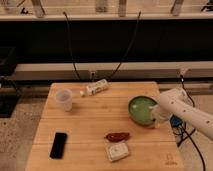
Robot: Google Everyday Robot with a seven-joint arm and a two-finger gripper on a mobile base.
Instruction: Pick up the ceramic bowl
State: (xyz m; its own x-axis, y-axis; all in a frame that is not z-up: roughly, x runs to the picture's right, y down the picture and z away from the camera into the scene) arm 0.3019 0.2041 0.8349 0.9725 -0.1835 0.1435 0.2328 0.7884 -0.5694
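The ceramic bowl [141, 109] is a round, shallow green dish with a darker rim, sitting on the right part of the wooden table [95, 130]. My white arm comes in from the right, and the gripper [155, 116] is at the bowl's right rim, low over it. The arm's white body covers the fingers and the bowl's right edge.
A translucent white cup [64, 99] stands at the left. A white bottle [96, 88] lies on its side at the back. A black phone [59, 145] lies front left. A brown-red item [118, 136] and a white packet [118, 151] lie in front of the bowl.
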